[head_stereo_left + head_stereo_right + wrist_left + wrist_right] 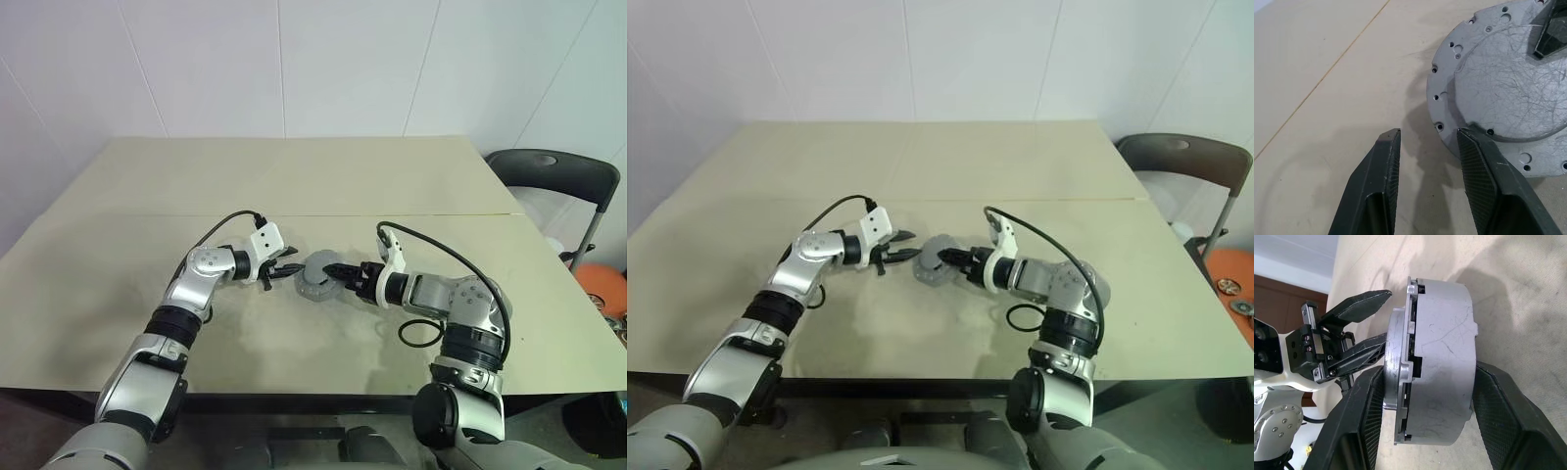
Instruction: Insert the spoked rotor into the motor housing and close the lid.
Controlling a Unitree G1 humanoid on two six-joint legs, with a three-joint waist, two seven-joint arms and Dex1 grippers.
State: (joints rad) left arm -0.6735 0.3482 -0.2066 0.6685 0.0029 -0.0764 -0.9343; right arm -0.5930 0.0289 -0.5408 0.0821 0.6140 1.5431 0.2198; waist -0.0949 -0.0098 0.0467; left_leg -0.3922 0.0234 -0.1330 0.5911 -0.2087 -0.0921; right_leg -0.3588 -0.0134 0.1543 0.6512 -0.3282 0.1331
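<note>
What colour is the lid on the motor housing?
Plain matte grey, with small holes round its rim; the lid shows best in the left wrist view, on the motor housing.

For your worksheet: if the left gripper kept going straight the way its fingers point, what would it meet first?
Most likely the grey lid on the motor housing. One finger of the left gripper already lies at the lid's rim; the other points at bare table beside it. Depth is uncertain.

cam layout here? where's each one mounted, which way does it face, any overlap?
Left and right eye views: on the head, looking forward and down at the table; both arms show.
Left wrist view: along the left gripper, jaws open beside the lid.
Right wrist view: along the right gripper, jaws around the motor housing; left gripper beyond.
All share the grey motor.
</note>
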